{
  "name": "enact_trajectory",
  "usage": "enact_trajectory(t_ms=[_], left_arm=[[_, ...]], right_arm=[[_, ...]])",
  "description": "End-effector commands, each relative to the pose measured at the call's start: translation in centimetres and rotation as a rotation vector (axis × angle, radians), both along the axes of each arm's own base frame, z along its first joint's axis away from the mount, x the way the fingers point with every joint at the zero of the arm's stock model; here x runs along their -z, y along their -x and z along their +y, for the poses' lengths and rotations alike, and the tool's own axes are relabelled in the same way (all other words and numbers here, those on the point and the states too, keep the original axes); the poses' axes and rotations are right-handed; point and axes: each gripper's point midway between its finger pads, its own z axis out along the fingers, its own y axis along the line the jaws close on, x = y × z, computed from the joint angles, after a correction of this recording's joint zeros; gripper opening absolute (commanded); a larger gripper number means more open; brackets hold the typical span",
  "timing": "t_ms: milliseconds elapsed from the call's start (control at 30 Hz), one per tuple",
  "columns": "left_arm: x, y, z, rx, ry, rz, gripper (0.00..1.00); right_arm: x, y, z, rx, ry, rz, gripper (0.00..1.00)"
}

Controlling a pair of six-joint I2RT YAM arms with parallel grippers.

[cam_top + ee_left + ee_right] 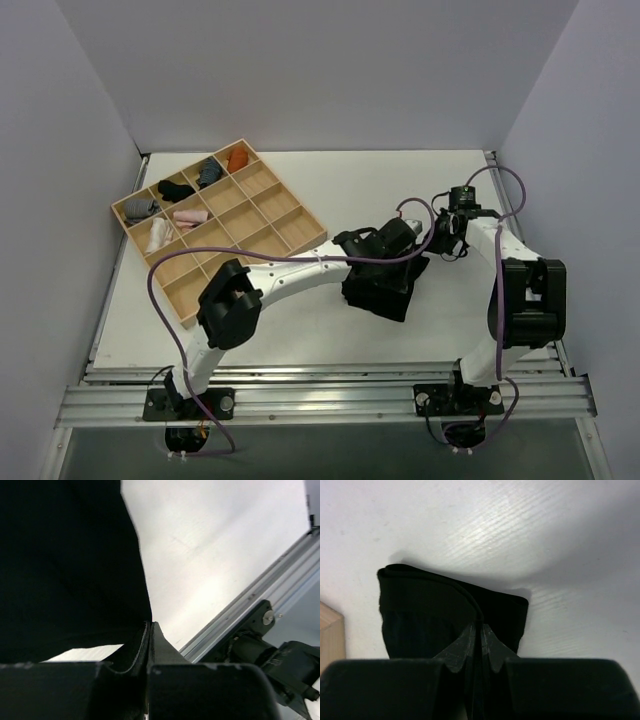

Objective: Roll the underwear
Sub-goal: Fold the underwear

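Note:
The black underwear (pixel 382 290) lies folded on the white table, right of centre. My left gripper (pixel 403 258) is shut on its upper edge. In the left wrist view the gripper (pixel 150 626) is shut on the cloth, and the underwear (pixel 65 570) fills the left of the frame. My right gripper (pixel 428 252) meets the same edge from the right. In the right wrist view the gripper (pixel 481 629) is shut on a raised fold of the underwear (pixel 430 610). The two grippers are close together.
A wooden compartment tray (pixel 262 180) sits at the back left with an orange bundle (pixel 237 158), a small black bundle (pixel 175 188), a pink one (pixel 190 215) and others. Its corner shows in the right wrist view (pixel 330 635). The aluminium rail (pixel 250 605) runs along the near edge.

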Motion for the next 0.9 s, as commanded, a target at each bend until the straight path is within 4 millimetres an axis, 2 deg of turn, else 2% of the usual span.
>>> enact_trajectory(t_ms=[0, 133, 433, 700, 867], left_arm=[[-2.4, 0.2, -3.2, 0.024, 0.127, -0.021, 0.02], [-0.7, 0.5, -4.1, 0.037, 0.113, 0.008, 0.02], [4.6, 1.7, -4.4, 0.052, 0.039, 0.070, 0.02], [7.0, 2.2, -4.3, 0.067, 0.005, 0.106, 0.02], [7.5, 2.7, -3.8, 0.078, -0.016, 0.118, 0.04]], right_arm=[[1.2, 1.0, -1.3, 0.012, 0.050, 0.021, 0.00], [2.0, 1.6, -1.7, 0.017, 0.073, 0.032, 0.00], [1.4, 1.5, -3.4, 0.036, 0.114, 0.013, 0.00], [2.7, 1.7, -4.2, 0.040, 0.110, 0.045, 0.00], [3.0, 1.9, -4.6, 0.057, 0.124, 0.059, 0.01]])
